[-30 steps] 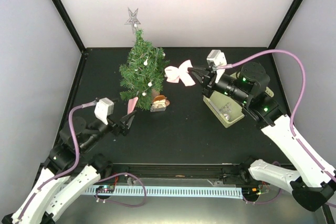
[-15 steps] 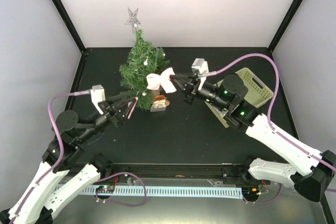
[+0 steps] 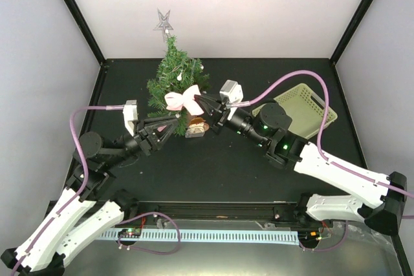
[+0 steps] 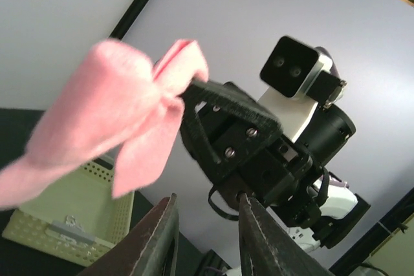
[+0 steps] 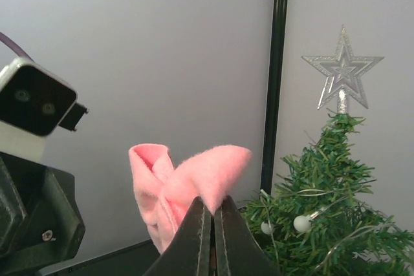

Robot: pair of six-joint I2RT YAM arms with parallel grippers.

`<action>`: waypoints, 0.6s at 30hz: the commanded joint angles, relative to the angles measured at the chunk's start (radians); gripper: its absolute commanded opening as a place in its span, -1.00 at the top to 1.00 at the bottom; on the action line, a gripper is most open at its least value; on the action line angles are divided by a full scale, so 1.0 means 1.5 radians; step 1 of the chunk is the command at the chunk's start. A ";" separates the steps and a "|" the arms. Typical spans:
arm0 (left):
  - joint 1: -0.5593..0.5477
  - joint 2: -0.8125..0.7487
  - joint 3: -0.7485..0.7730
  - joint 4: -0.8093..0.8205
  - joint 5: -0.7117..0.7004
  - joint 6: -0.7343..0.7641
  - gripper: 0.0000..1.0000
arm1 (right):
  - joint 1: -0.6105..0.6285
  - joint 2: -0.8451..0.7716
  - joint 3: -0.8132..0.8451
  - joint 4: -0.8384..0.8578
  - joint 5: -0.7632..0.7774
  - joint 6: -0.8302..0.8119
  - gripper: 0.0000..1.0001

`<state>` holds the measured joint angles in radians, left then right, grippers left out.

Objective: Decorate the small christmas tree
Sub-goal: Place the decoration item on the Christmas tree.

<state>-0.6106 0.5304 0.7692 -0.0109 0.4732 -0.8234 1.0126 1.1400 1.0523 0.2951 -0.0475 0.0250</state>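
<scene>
Two shifts matter: our right gripper [image 3: 196, 101], clamped on the pink bow [image 3: 180, 99], has swung left from near the basket [image 3: 312, 104] to the right flank of the small christmas tree [image 3: 169, 74] at far left, so hanging it looks close. Our left gripper [image 3: 172, 123] has risen toward the bow, jaws narrowed but apart, empty. What the basket holds we cannot tell.

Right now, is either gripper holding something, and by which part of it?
The right gripper pinches the pink bow by its right-hand loop. The left gripper, jaws apart, holds nothing that shows.
</scene>
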 commanded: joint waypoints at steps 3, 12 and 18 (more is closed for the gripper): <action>-0.002 0.000 0.009 0.065 -0.014 0.081 0.49 | 0.044 0.014 0.019 0.031 0.082 -0.035 0.98; -0.002 -0.003 0.005 0.035 -0.101 0.187 0.27 | 0.077 0.029 0.021 0.034 0.090 -0.037 0.98; -0.002 0.010 0.006 0.005 -0.131 0.199 0.30 | 0.088 0.031 0.013 0.042 0.088 -0.035 0.98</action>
<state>-0.6106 0.5308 0.7689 0.0280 0.3332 -0.5694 1.1294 1.1801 1.0527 0.3099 0.0628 -0.0208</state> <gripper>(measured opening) 0.348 0.013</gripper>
